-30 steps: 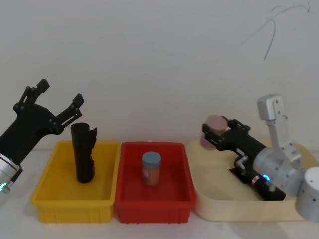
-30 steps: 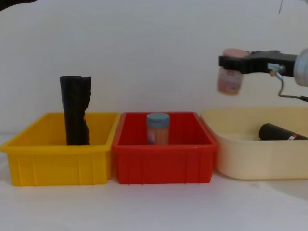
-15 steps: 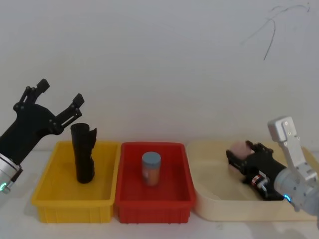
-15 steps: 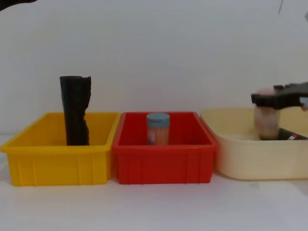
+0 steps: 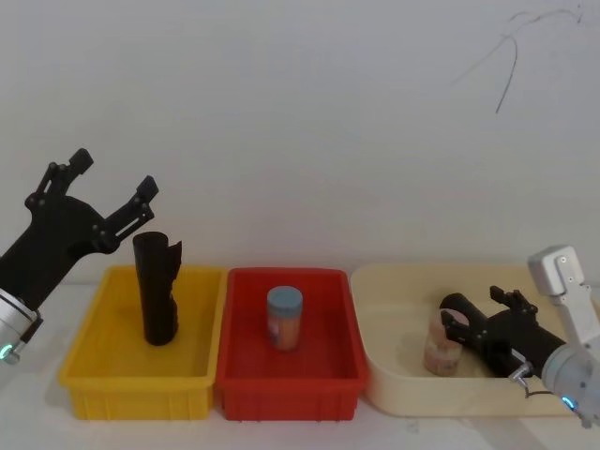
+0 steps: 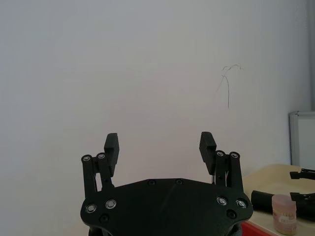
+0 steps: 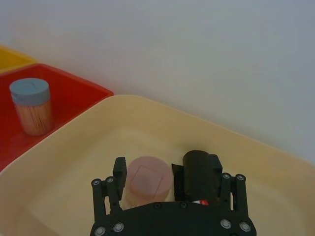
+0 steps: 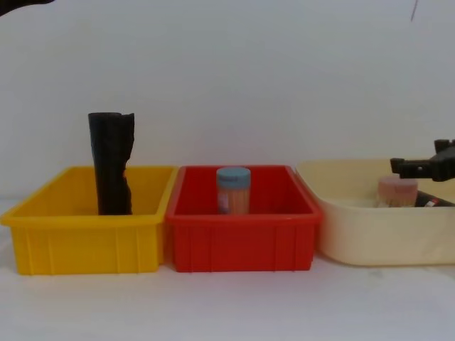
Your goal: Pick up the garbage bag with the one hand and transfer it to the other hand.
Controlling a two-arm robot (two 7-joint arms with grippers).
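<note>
The garbage bag (image 7: 197,173), a thick glossy black roll with a red-and-white label, lies in the cream tray (image 5: 394,377). In the chest view the garbage bag (image 8: 431,202) peeks over the tray rim. My right gripper (image 5: 478,315) hovers low over it, open, holding nothing. In the right wrist view the right gripper (image 7: 167,167) spans both the roll's end and a pink-lidded jar (image 7: 149,183) standing beside it. My left gripper (image 5: 94,199) is raised at the far left, open and empty, and the left wrist view has the left gripper (image 6: 159,146) against the wall.
A slimmer plain black roll (image 5: 157,287) stands upright in the yellow bin (image 5: 131,396). A blue-lidded jar (image 5: 284,318) stands in the red bin (image 5: 286,396) in the middle. The pink-lidded jar (image 5: 441,345) stands in the cream tray's front part.
The right gripper came down from above the tray with the pink-lidded jar, set it in the cream tray and opened. The left arm has stayed still.
</note>
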